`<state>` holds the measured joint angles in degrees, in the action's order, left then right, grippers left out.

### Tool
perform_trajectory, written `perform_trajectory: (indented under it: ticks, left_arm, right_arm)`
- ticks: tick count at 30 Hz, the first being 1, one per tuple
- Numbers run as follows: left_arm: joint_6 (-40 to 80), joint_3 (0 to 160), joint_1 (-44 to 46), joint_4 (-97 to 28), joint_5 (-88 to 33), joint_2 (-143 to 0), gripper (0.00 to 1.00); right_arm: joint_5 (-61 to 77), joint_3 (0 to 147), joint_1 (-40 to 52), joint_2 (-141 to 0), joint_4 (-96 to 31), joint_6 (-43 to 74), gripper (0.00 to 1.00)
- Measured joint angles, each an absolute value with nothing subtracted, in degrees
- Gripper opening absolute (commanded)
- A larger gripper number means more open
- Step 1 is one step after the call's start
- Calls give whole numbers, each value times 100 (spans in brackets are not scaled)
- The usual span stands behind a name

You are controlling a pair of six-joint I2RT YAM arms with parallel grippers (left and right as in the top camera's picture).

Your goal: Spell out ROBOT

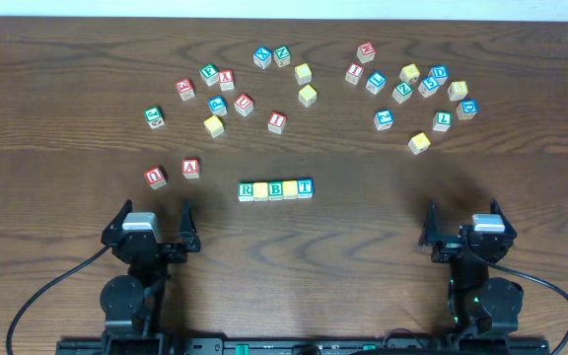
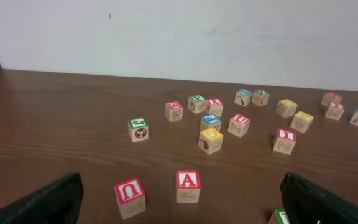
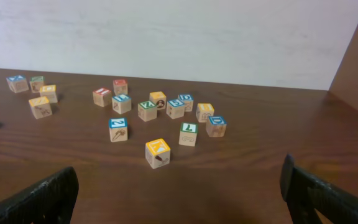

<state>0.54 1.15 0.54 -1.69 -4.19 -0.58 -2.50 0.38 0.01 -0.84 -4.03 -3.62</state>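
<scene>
Five wooden cubes stand in a touching row spelling ROBOT at the table's middle: green R (image 1: 247, 189), a plain yellow face (image 1: 261, 189), green B (image 1: 276, 188), another yellow face (image 1: 290, 187), blue T (image 1: 305, 186). My left gripper (image 1: 155, 212) sits open near the front edge, left of the row, holding nothing. In the left wrist view its dark fingers (image 2: 48, 202) frame the bottom corners, and a green-edged corner of the R cube (image 2: 279, 218) peeks in by the right one. My right gripper (image 1: 463, 215) is open and empty, right of the row, its fingers (image 3: 331, 199) wide apart over bare wood.
Red U (image 1: 155, 176) and red A (image 1: 191, 168) cubes lie just ahead of the left gripper, also the U (image 2: 130, 196) and A (image 2: 188, 185) in its wrist view. Several loose cubes are scattered across the far half. A yellow cube (image 1: 419, 143) is the nearest one ahead of the right gripper.
</scene>
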Motion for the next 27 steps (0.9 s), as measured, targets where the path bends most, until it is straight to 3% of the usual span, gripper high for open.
perform_trajectory:
  ticks: [27]
  left_arm:
    - [54, 115, 54, -169, -419, -58, 100]
  right_arm:
    - [-279, 38, 3, -82, -401, 198, 99]
